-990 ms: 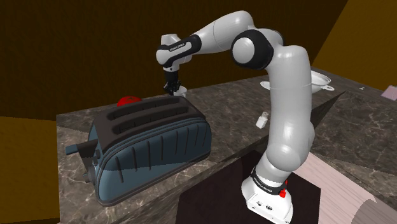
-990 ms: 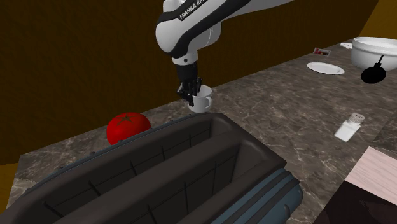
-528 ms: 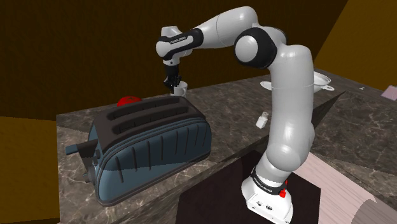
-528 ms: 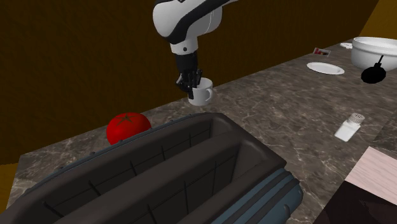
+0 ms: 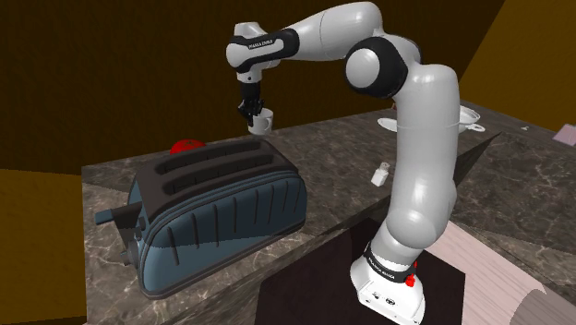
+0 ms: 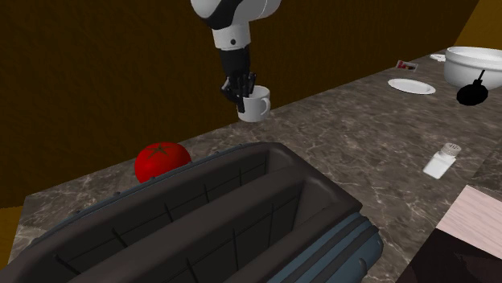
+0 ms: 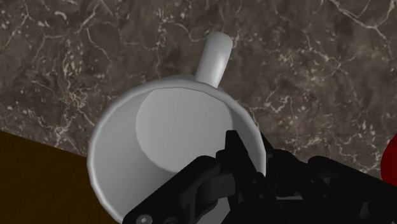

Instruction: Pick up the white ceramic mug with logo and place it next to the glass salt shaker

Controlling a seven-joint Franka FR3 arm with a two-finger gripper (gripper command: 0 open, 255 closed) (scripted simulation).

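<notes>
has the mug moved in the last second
Yes. The mug, clasped at its rim by the gripper, has gone up. In the second exterior view it sat just above the far edge of the toaster; now it hangs well clear of it.

A large blue-grey toaster point(image 5: 217, 217) with two long slots stood on the dark marbled countertop point(image 6: 354, 145); a red tomato point(image 6: 162, 161) sat just beyond it, towards the brown wall; well apart, a white plate point(image 6: 412, 86) lay near a white bowl point(image 6: 475, 64) and a small black object point(image 6: 472, 94).

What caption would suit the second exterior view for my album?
Black claw holds a white mug by its rim above the dark marbled counter.
</notes>
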